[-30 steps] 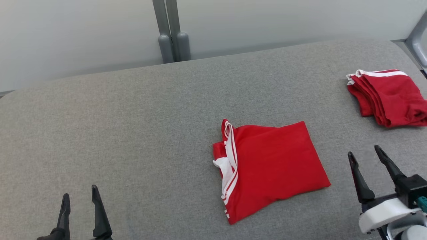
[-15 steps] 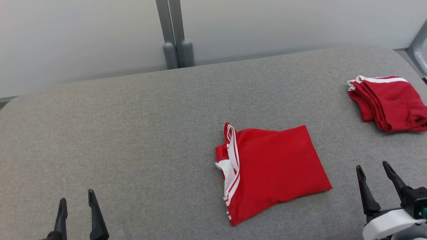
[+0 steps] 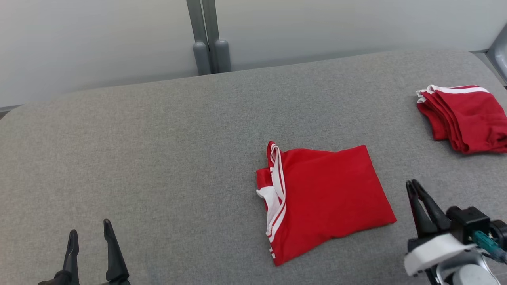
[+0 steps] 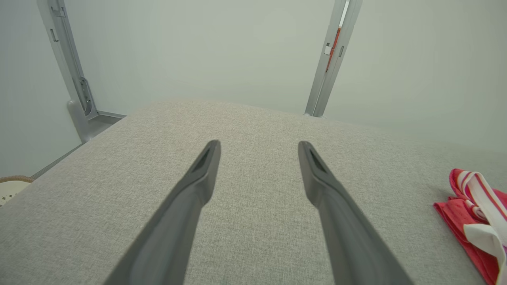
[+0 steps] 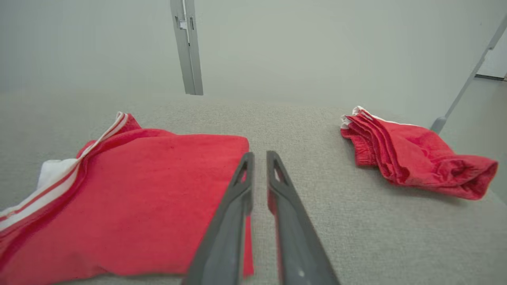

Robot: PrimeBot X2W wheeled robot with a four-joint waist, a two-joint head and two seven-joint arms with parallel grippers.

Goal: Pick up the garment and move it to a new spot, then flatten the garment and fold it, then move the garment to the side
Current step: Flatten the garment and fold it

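Note:
A folded red garment (image 3: 324,198) with white stripes along its left edge lies flat in the middle of the grey padded table (image 3: 158,150). It also shows in the right wrist view (image 5: 138,198), and its striped edge shows in the left wrist view (image 4: 475,213). My right gripper (image 3: 412,183) hovers just right of the garment's right corner. Its fingers are drawn almost together with nothing between them (image 5: 260,154). My left gripper (image 3: 89,227) stands open near the table's front left, well apart from the garment, with bare table between its fingers (image 4: 257,144).
A second folded red garment (image 3: 467,116) sits at the table's far right (image 5: 412,158). A grey post (image 3: 208,35) stands behind the table's far edge against a pale wall. Bare table stretches across the left and the back.
My right gripper has closed its fingers from wide open and shifted left, nearer the garment's right corner. The head view has shifted slightly. The left gripper has stayed open.

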